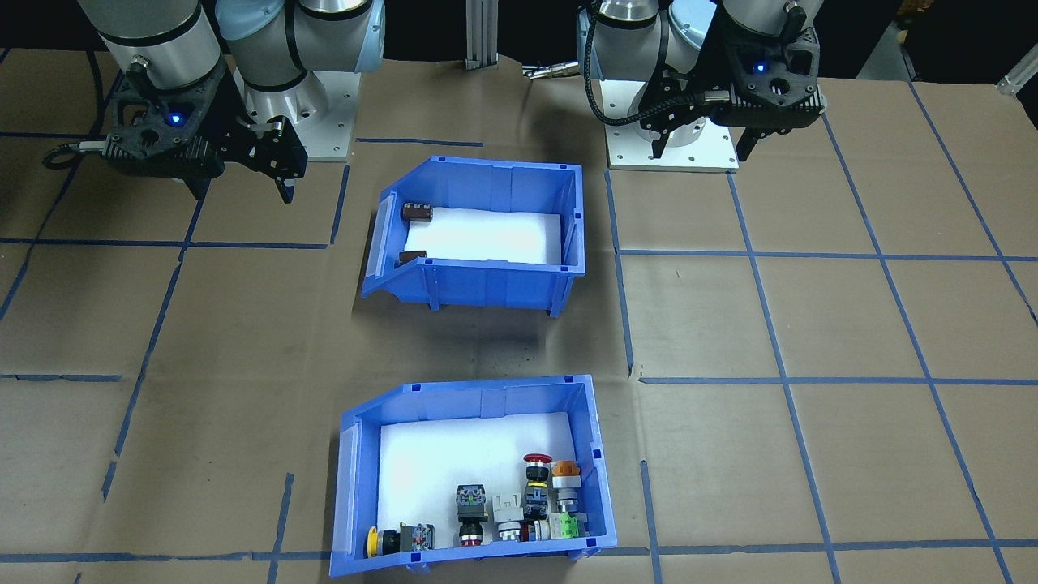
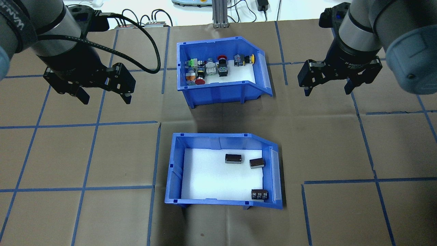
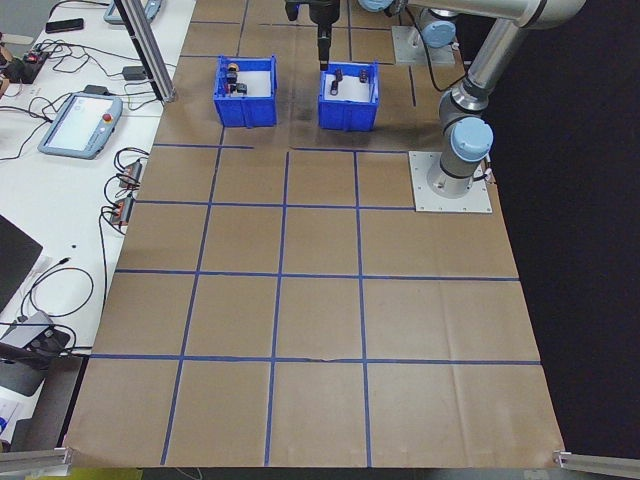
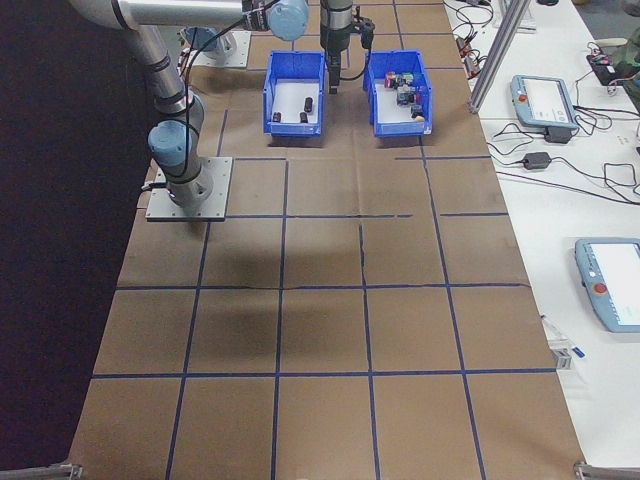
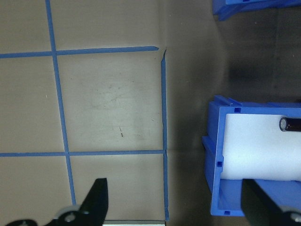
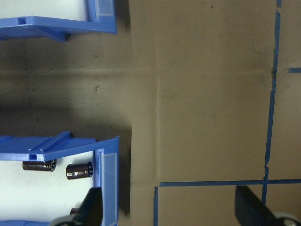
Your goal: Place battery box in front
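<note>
Writing: on my right wrist collar there is white lettering, too small for me to read; the band on my left arm carries letters I cannot make out either.
My left gripper [image 2: 102, 96]: jaws spread wide, nothing between them, hanging above bare brown paper [image 2: 68, 153].
My right gripper [image 2: 327, 90]: jaws also spread wide and empty, hanging over the paper.
Battery box [image 2: 223, 203]: it sits between my two grippers and nearer to my base than either; neither gripper touches it. From my left wrist camera its square end [image 5: 215, 179] lies off to the side of my jaws, one finger tip showing dark over its corner. From my right wrist camera its cut-away end [image 6: 107, 179] lies just beside one of my fingers [image 6: 91, 207].
Look of the box: blue plastic, one side sloped and cut low with a pale clear strip, white foam liner [image 2: 211, 177] on the floor.
Cells [image 2: 234, 158]: three small dark-brown cylinders lying on their sides on the foam, two close together by the far wall, the third [image 2: 259, 194] at the near corner by the cut-away end.
Other bin [image 2: 218, 92]: same blue shape, farther from my base, also between my grippers, well apart from the battery box; it holds red, yellow and orange push-buttons [image 2: 220, 63] and switches.
</note>
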